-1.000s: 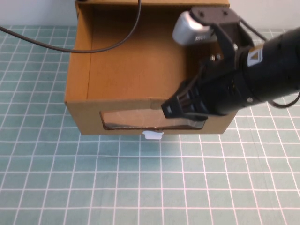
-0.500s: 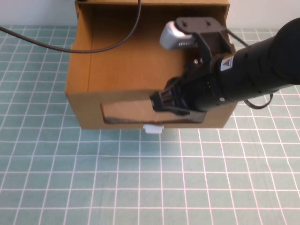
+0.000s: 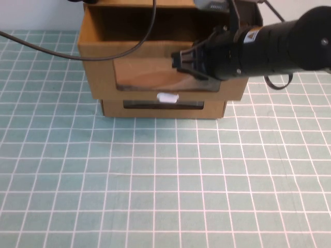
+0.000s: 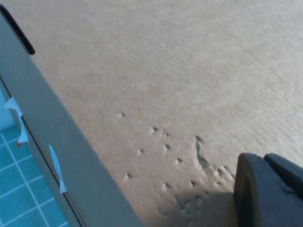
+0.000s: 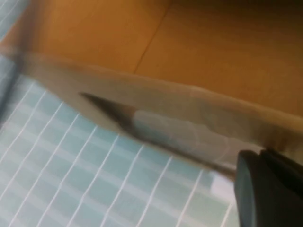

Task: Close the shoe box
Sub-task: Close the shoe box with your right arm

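The shoe box is a brown cardboard drawer at the back middle of the table, with a wide clear window and a white pull tab. Its open inside still shows behind the front panel. My right gripper is shut and pressed against the upper right of the drawer's front. In the right wrist view the gripper is next to the window and the tab. My left gripper is shut and rests against a dented cardboard surface; it is out of the high view.
A second cardboard box with a narrower window lies under the shoe box. A black cable runs from the left across the drawer. The teal gridded table stretches in front of the boxes.
The drawer has slid away from me into the box, with my right gripper moving back against its front. The lower box with the narrow window has come into sight.
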You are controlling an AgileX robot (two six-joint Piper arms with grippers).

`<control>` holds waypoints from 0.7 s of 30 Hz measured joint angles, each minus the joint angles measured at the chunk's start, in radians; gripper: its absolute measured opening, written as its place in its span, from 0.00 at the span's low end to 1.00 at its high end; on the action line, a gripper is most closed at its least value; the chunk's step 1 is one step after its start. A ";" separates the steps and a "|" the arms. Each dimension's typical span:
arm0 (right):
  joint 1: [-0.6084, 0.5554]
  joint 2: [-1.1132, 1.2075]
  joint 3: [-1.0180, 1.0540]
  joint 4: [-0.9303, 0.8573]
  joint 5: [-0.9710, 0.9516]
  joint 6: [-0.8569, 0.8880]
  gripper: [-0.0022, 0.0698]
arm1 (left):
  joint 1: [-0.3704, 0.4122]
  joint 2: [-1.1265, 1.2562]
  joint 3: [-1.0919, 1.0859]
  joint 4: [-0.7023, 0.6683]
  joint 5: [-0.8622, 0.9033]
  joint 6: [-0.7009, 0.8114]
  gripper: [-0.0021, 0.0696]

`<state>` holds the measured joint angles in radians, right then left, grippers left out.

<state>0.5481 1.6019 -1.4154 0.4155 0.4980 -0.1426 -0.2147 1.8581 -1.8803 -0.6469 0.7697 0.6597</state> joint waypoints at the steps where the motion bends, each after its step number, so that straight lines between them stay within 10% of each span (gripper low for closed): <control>1: -0.011 0.017 -0.015 0.001 -0.006 -0.002 0.01 | 0.000 0.000 0.000 0.000 0.000 0.000 0.02; 21: -0.058 0.189 -0.272 0.134 0.133 -0.100 0.01 | 0.000 0.000 -0.002 0.000 0.000 0.000 0.02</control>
<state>0.4897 1.7913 -1.6870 0.5500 0.6306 -0.2421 -0.2147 1.8581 -1.8820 -0.6469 0.7697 0.6597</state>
